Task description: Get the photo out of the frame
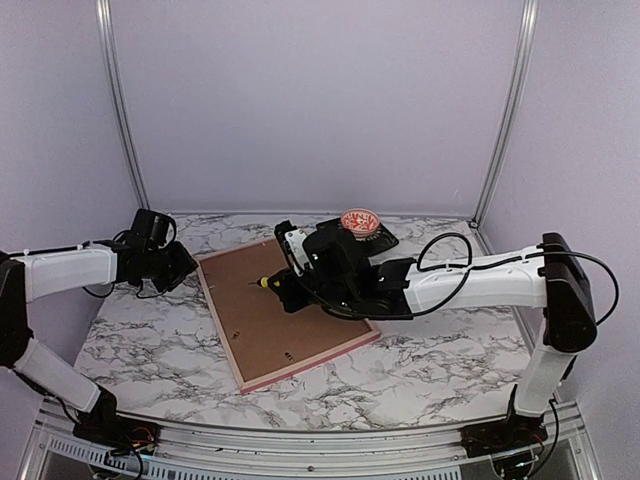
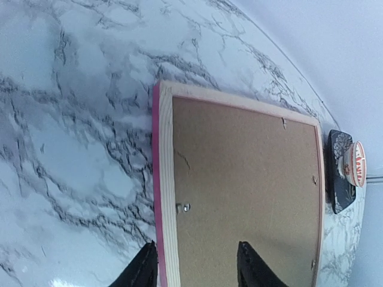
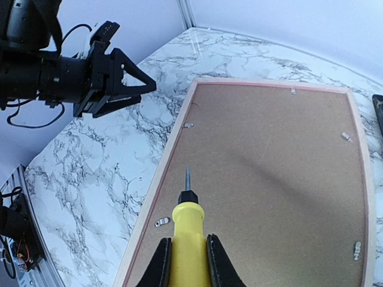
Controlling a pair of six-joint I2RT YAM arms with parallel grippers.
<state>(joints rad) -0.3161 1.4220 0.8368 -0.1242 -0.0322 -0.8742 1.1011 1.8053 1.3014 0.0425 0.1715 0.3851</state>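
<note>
Frame [image 2: 166,179]: face down on the marble table [image 1: 450,370], backing board [image 3: 269,179] up.
Photo: hidden; we judge it lies under the board.
Left gripper [image 2: 196,254]: jaws apart, empty, in the air beside the frame's far left corner.
Right gripper [image 3: 188,263]: clamped on a yellow-handled screwdriver [image 3: 188,227], tip above the board.
Handling: likely light and easily creased; we would turn the tabs [image 3: 188,125], lift the stiff board, then pinch the photo's edge.

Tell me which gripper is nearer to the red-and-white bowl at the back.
Right. The right gripper, holding a yellow screwdriver, is over the frame, left of the bowl; the left gripper is at the frame's far left edge.
</note>
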